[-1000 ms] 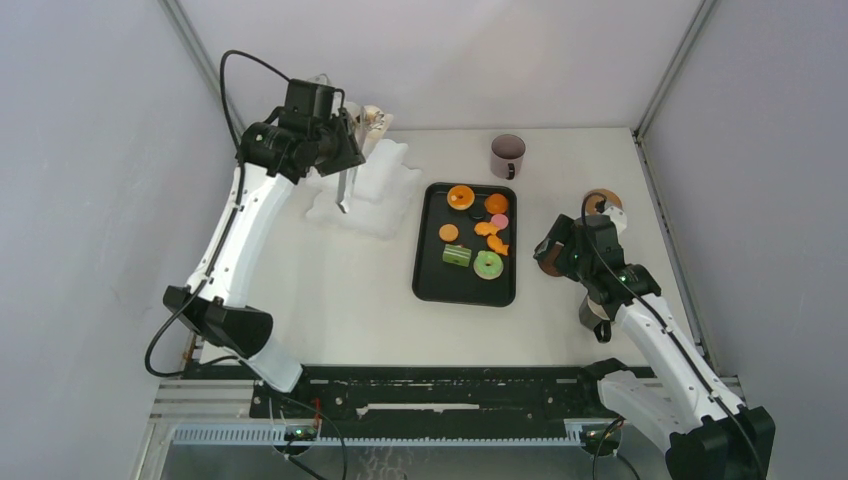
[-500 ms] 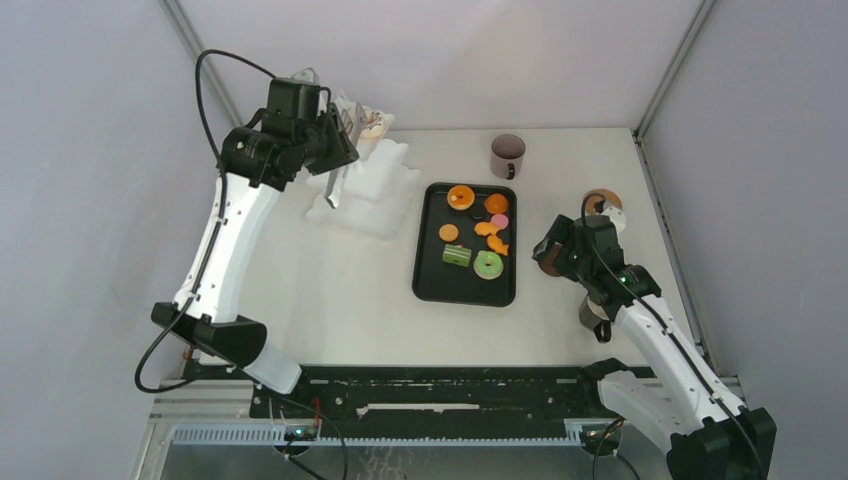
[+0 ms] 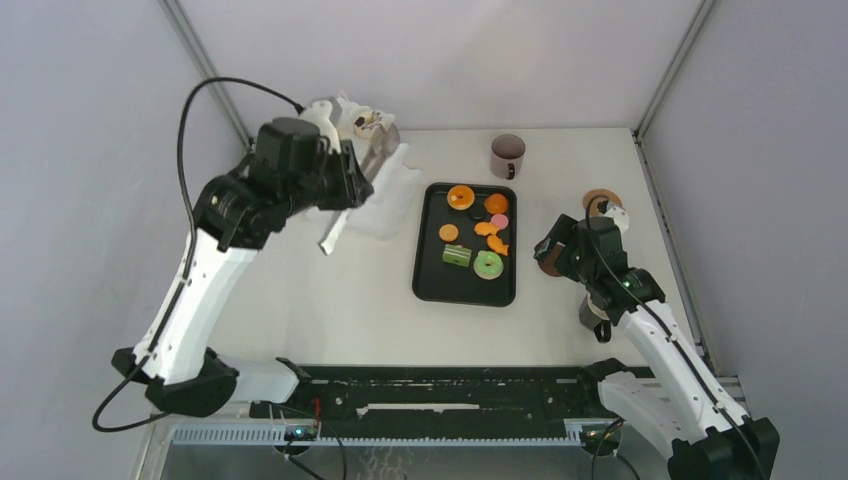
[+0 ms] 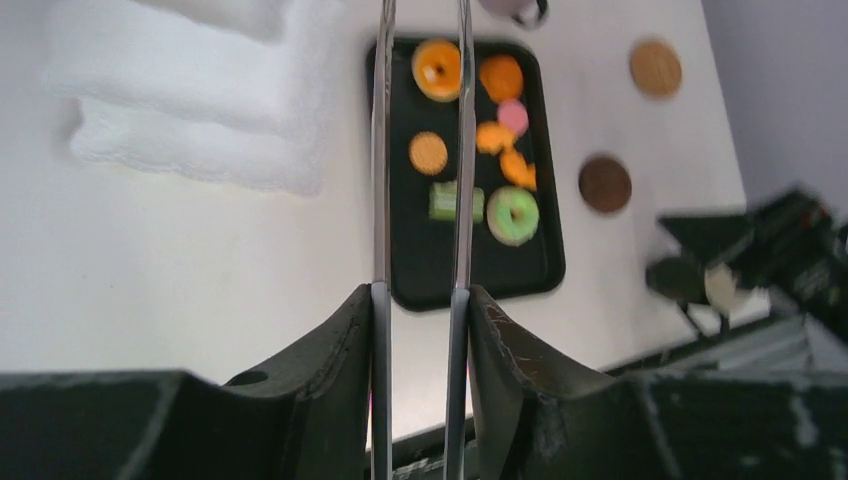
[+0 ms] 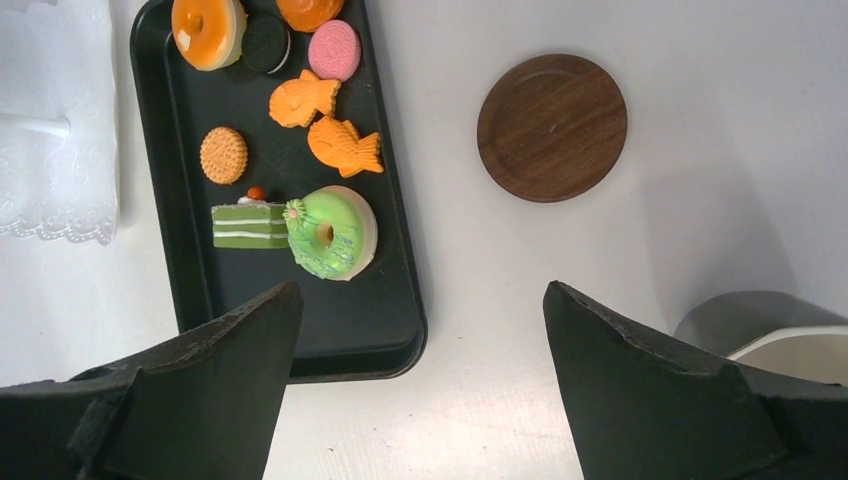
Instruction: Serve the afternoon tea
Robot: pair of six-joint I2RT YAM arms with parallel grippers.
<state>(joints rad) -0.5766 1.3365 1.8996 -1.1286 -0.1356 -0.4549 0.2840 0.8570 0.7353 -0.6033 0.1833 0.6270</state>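
Several toy pastries lie on the black tray (image 3: 440, 285): an orange doughnut (image 3: 461, 196), a green doughnut (image 3: 488, 264), a green cake slice (image 5: 248, 225), a pink cookie (image 5: 334, 50) and orange fish cakes (image 5: 345, 145). One dark mug (image 3: 508, 155) stands behind the tray. A second mug (image 5: 770, 325) stands beside my right arm. My left gripper (image 3: 345, 195) is shut on metal tongs (image 3: 333, 230), raised left of the tray; the tongs' two blades (image 4: 380, 150) point toward the back. My right gripper (image 5: 420, 290) is open and empty, above the table right of the tray.
A white lace-edged cloth (image 3: 388, 195) lies left of the tray, with the white stand (image 3: 358, 118) behind it. A dark wooden coaster (image 5: 552, 127) lies right of the tray, and a lighter coaster (image 3: 603, 199) sits farther back right.
My left arm has swung nearer and toward the middle, carrying the tongs. My right arm has barely moved.
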